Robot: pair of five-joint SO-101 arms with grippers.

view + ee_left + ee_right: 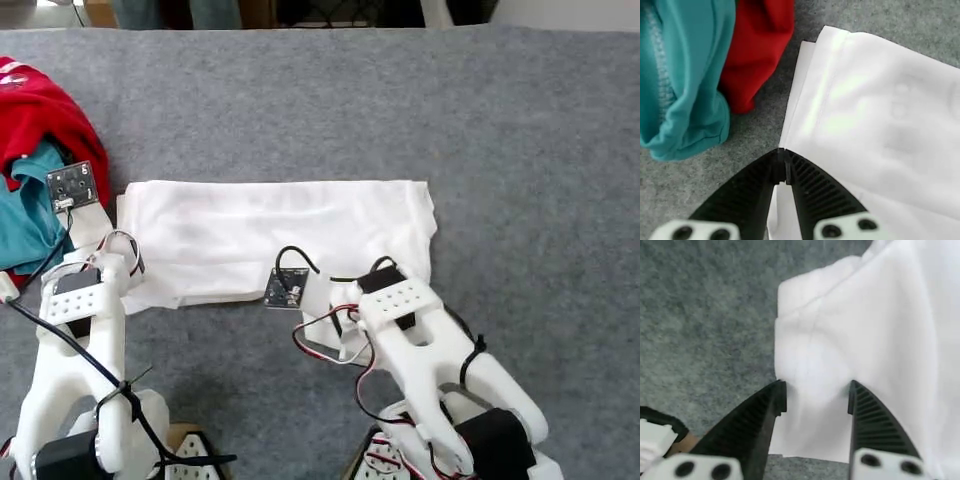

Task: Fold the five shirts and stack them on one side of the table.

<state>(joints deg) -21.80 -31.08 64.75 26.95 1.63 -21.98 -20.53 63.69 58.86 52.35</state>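
A white shirt (280,238) lies folded into a long strip across the middle of the grey table. In the left wrist view my left gripper (781,167) is shut, its tips over the left edge of the white shirt (880,115). My right gripper (816,390) is open and straddles a front corner of the white shirt (860,340), with cloth between its fingers. A red shirt (45,115) and a teal shirt (30,215) lie crumpled at the table's left edge, close beside the left arm (80,300). The right arm (420,330) comes in from the front.
The grey table (400,100) has open room behind and to the right of the white shirt. The teal shirt (685,75) and red shirt (757,45) lie a short gap away from the white shirt's left edge.
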